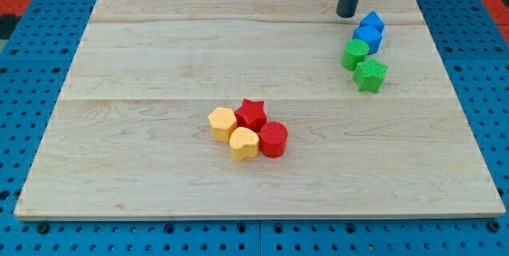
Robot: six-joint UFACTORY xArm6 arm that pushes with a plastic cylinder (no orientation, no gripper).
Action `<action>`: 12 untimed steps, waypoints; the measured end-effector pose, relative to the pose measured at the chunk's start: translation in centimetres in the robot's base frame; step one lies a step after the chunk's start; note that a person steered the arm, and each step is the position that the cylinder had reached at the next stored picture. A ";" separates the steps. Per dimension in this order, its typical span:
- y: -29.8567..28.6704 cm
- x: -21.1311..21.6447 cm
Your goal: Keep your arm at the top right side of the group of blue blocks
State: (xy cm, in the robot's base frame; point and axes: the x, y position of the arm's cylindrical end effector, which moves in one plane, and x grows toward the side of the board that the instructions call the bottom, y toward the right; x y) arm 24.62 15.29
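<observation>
Blue blocks [369, 32] sit side by side near the board's top right corner; my tip [347, 15], a jawless rod just top-left of them, should skirt above to their right.

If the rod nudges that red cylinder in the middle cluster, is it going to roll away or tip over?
The red cylinder stands on its flat end, so it would likely slide, not roll. It looks squat, so tipping seems unlikely. It touches the yellow heart block, so a push from the view's right would probably shove that too. My tip is far off.
</observation>
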 end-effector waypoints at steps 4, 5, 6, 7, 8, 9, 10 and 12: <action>6.0 -1.5; 6.0 -1.5; 6.1 -1.5; 6.1 -1.4; 5.9 -1.4; 5.9 -1.4; 5.9 -1.4; 7.1 -1.4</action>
